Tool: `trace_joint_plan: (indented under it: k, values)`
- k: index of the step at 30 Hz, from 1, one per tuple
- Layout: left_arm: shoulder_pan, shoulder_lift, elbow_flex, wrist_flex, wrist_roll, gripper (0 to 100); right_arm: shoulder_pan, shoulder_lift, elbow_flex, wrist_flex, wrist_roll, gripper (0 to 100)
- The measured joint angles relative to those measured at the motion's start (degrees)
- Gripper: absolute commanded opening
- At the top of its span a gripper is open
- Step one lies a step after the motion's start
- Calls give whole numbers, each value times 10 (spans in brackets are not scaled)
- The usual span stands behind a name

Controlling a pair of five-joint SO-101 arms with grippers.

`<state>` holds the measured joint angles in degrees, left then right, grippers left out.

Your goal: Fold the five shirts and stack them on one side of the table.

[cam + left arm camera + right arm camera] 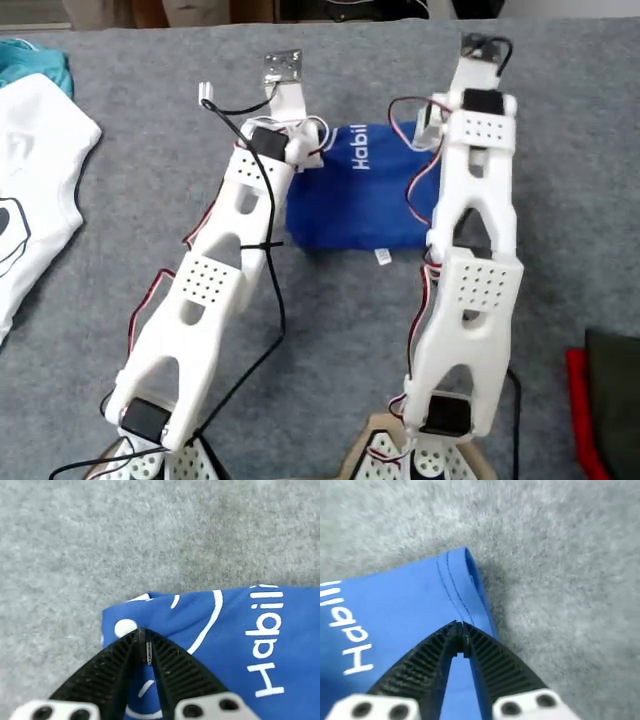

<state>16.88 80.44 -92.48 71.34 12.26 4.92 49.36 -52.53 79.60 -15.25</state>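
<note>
Lying midway across the counter [150,130], the blue shirt [360,195] stretches side to side; the left end effector [142,641] is over its far left corner, the right end effector [460,631] its far right corner, the remaining cloth extending toward the arm bases.

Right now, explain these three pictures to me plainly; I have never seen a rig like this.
Two white robot arms stand at a grey table. One picture looks down from above; the other two come from cameras on the arms' wrists. A folded blue shirt lies between the arms. The left gripper and right gripper are shut, each at a far corner of it; whether they pinch cloth is unclear. A white shirt and teal cloth lie aside.
</note>
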Motion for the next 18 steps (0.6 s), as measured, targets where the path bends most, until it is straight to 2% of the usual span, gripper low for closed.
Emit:
trace_joint_plan:
  k: [6,9,14,18]
  values:
    - [-1,-83,-1,61,-15,110,0,2,-202,188,2,12]
    - [-1,-134,-1,82,-18,109,0,2,-246,214,2,9]
    - [0,-202,-1,171,-63,107,4,-2,-225,217,0,5]
    - [0,-238,-1,248,-113,106,5,-60,-122,219,-81,5]
